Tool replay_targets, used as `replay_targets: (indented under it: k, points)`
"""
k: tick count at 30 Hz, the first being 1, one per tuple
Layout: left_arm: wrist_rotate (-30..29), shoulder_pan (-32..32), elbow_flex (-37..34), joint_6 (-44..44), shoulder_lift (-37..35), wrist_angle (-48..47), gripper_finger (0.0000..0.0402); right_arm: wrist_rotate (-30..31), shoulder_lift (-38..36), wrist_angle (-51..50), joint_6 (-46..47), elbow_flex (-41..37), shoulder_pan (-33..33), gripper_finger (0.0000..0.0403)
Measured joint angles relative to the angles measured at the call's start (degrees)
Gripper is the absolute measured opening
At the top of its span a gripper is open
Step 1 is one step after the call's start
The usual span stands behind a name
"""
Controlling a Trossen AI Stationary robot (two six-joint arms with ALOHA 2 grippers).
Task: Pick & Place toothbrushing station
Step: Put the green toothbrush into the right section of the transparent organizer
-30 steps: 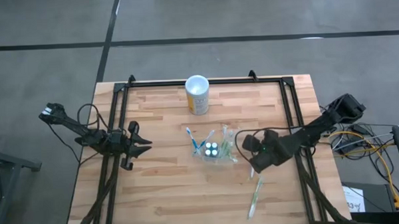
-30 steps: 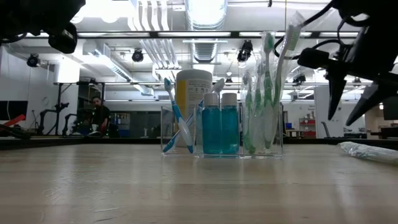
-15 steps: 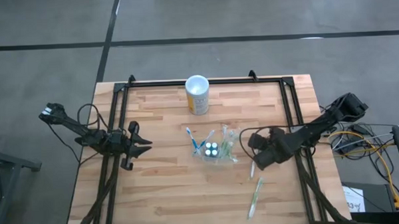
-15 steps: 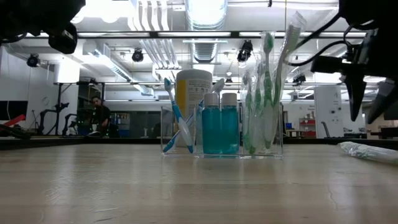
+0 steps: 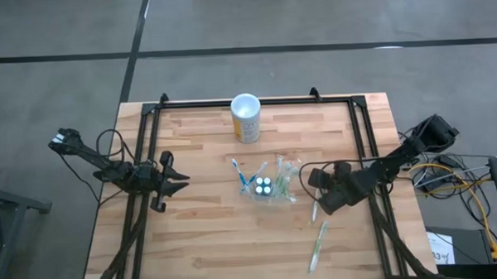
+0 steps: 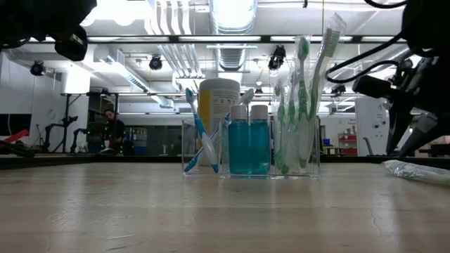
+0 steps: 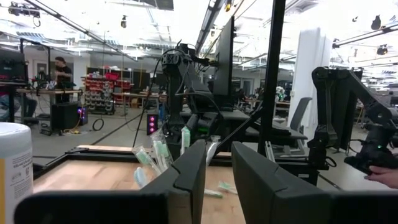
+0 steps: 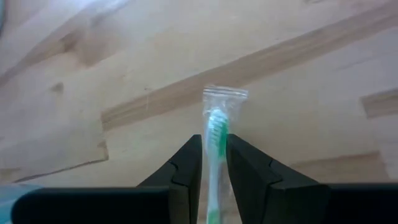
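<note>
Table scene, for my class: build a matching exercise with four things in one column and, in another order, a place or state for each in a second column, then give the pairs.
Things
1. white canister
2. clear holder
3. wrapped toothbrush
4. left gripper

Places or states
A. between the right gripper's fingers
B. mid-table, holding blue bottles and toothbrushes
C. near the far edge of the table
D. waiting at the table's left side

Pairs: 1-C, 2-B, 3-A, 4-D
</note>
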Motion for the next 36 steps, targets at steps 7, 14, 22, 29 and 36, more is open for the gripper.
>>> replay_targets:
  k: [7,14,22,29,36]
  points:
    - [0.0,0.0,0.0,0.0,0.0,0.0,0.0083,2.3,-0.8,3.0,0.4,-2.8,0.3,0.0070]
    - [0.0,0.0,0.0,0.0,0.0,0.0,0.0083,2.4,-0.7,10.8,0.4,-7.0,0.3,0.0070]
    - [0.0,0.0,0.0,0.0,0.0,0.0,0.0083,2.7,-0.7,12.1,0.4,-8.0,0.3,0.0067]
    - [0.0,0.0,0.0,0.0,0.0,0.0,0.0083,2.5,-0.7,12.0,0.0,-7.9,0.3,0.0037]
    - [0.0,0.0,0.0,0.0,0.0,0.0,0.0083,2.2,-0.7,12.0,-2.2,-7.9,0.3,0.0009]
